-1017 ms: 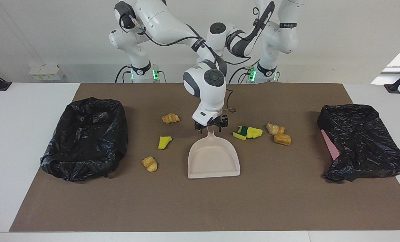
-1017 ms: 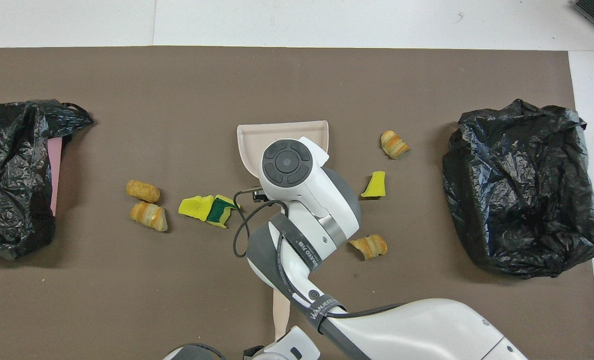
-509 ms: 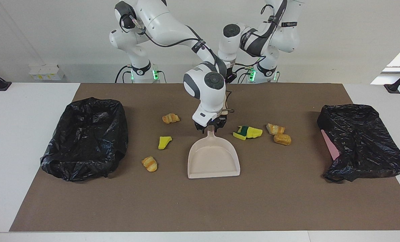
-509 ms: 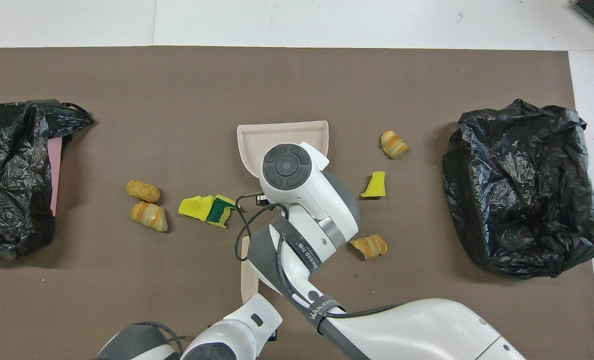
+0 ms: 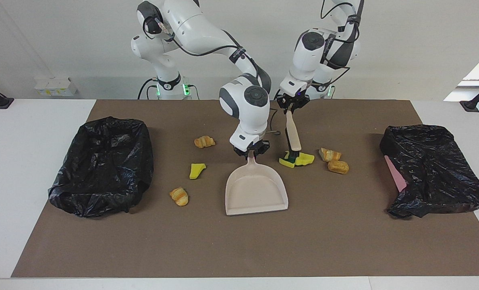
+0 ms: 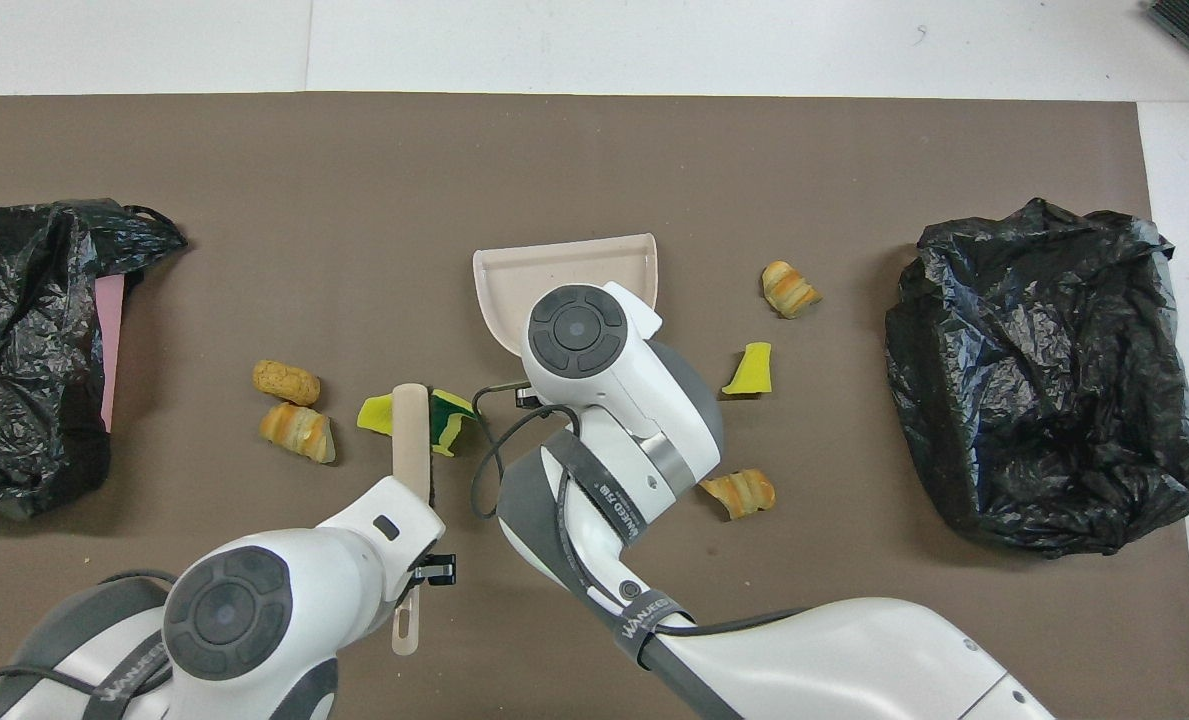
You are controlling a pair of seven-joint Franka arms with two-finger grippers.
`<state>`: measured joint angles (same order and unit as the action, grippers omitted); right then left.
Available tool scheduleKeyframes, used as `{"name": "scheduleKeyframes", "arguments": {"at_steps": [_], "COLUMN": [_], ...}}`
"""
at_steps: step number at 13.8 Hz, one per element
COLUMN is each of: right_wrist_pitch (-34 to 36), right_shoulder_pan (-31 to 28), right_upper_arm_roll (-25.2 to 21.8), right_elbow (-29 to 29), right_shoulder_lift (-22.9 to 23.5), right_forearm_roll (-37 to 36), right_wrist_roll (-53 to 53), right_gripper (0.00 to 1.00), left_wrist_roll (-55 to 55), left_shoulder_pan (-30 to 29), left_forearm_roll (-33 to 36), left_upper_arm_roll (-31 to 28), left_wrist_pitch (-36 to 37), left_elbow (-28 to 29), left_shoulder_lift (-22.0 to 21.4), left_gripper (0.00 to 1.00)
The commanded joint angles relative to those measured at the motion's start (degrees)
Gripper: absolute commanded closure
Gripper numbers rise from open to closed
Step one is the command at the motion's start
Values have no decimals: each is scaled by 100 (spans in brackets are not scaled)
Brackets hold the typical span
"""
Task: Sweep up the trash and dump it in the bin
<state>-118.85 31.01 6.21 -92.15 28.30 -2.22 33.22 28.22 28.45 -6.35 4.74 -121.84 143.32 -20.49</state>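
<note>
The right gripper point(image 5: 251, 151) is closed on the dustpan's handle, and the left gripper point(image 5: 291, 105), raised over the mat, is clamped on the brush point(image 5: 292, 135) handle. Two black bags lie at the mat's point(image 5: 239, 241) ends: one point(image 5: 102, 165) toward the right arm's end, one point(image 5: 432, 169) toward the left arm's. The dustpan point(image 5: 256, 192) sits mid-mat, mouth away from the robots. The brush's bristles are over the yellow-green sponge point(image 5: 301, 160), though contact is hard to judge. Bread bits point(image 5: 334, 160) lie beside that sponge; a croissant point(image 5: 204, 141), a yellow scrap point(image 5: 197, 170) and another croissant point(image 5: 179, 196) lie between dustpan and bag.
</note>
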Motion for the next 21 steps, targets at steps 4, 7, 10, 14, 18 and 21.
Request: {"name": "scheduleKeyframes", "arguments": {"at_steps": [4,7,10,14,18,21], "right_wrist_pitch": [116,441,477,477,477,433], "right_shoulder_pan": [-244,-419,-631,-771,-781,-745], "right_upper_arm_roll": [30,-14,-14,-6,-14,-6], "right_elbow": [-145,-102,-102,-128,-207,-452], "right_shoulder_lift": [-500,-527,-501,-483,-509,-623], "right_forearm_roll": [-51,-409,-647,-771,-946,-1026], "right_wrist_roll": [-1200,-3148,-5038,-6824,-8102,-8655], "right_gripper": [100,100,100,100,100,100], "left_wrist_roll": [-1019,-1239,-1747,-1811,-1741,-1688], "left_shoulder_pan": [-1454,-2131,-2808,-2933,-2819,-2617], "left_forearm_roll": [222,414,486,486,477,407], "left_upper_arm_roll": [71,71,71,71,97,106], "left_wrist_pitch": [117,47,82,-295,-375,-384], "left_elbow": [-523,-708,-639,-121,47,-14], "left_shoulder_lift": [484,686,713,705,722,809], "left_gripper": [100,100,100,100,100,100]}}
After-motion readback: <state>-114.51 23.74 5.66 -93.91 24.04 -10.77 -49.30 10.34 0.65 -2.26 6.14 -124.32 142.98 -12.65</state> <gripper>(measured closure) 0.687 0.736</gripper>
